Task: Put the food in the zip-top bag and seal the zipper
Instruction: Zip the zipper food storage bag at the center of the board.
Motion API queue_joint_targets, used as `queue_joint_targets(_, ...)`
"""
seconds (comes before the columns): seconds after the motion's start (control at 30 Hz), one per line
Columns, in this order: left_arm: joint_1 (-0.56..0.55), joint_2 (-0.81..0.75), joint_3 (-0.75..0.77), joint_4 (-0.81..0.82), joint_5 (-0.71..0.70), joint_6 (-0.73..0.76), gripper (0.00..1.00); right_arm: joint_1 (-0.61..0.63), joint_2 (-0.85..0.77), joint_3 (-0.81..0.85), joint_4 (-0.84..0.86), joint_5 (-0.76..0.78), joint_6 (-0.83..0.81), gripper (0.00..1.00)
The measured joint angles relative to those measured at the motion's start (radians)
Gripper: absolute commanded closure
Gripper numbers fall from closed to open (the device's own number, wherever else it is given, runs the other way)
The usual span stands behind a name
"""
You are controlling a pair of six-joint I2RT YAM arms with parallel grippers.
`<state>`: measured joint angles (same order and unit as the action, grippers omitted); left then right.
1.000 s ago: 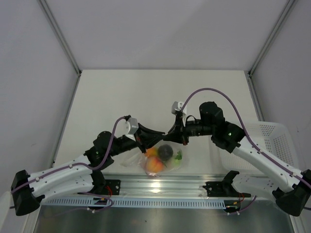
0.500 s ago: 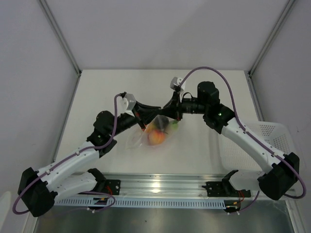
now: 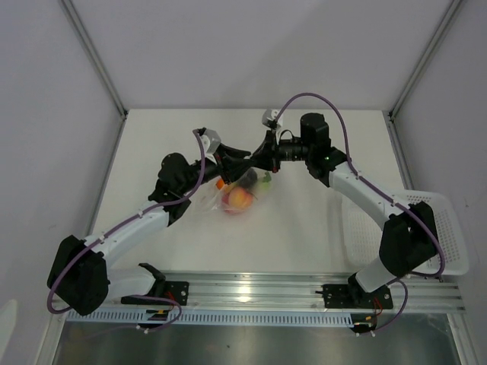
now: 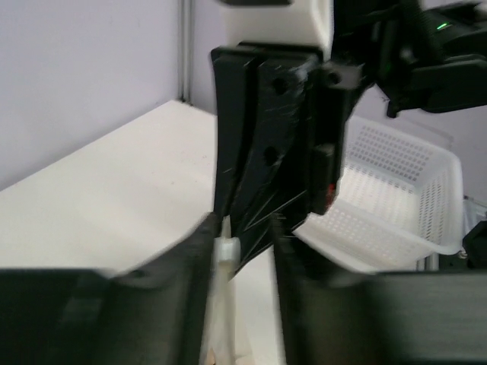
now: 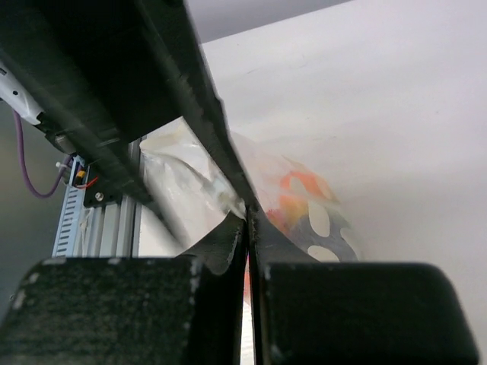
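**Two grippers at the bag's mouth, only one clamped**

Top view: the left gripper (image 3: 232,157) and right gripper (image 3: 260,161) meet over the middle of the table (image 3: 319,228), both at the upper edge of the zip-top bag (image 3: 215,199). The bag trails toward the near side with the food (image 3: 240,199) bunched inside, an orange-peach round piece showing most plainly. Holding the mouth edge away from the load likely stops it spilling while the seal is worked. The white basket (image 3: 437,220) sits well apart on the right.

Left wrist view: its own jaws stand partly apart. A pale strip of bag edge (image 4: 224,262) lies in the gap against one finger and is not squeezed.

Right wrist view: these jaws are pressed tight on the clear film, anchoring the bag. Whether the zipper is sealed along its length cannot be told.
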<state>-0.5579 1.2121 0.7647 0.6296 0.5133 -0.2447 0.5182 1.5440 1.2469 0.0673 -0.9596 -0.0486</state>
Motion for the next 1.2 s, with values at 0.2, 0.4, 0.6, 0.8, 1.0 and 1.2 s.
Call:
queue_joint_targets(0.2,-0.009,-0.02,-0.04,0.054,0.017,0.011,0.37,0.0,0.044,0.007,0.056,-0.026,0.003,1.0)
queue_joint_targets(0.4,-0.009,-0.051,-0.059,0.056,0.003,0.027,0.34,-0.001,0.051,0.007,0.085,-0.029,0.007,1.0)
queue_joint_targets(0.6,0.008,-0.068,-0.066,0.04,-0.014,0.051,0.48,-0.003,0.051,0.006,0.09,-0.038,0.012,1.0)
queue_joint_targets(0.8,0.025,-0.068,-0.066,0.023,-0.013,0.054,0.59,-0.003,0.039,0.002,0.1,-0.055,0.019,1.0)
queue_joint_targets(1.0,0.04,-0.064,-0.066,0.02,-0.004,0.051,0.72,-0.003,0.032,-0.001,0.104,-0.072,0.023,1.0)
queue_joint_targets(1.2,0.075,-0.058,-0.075,0.05,0.026,0.024,0.8,-0.003,0.032,-0.002,0.104,-0.083,0.023,1.0)
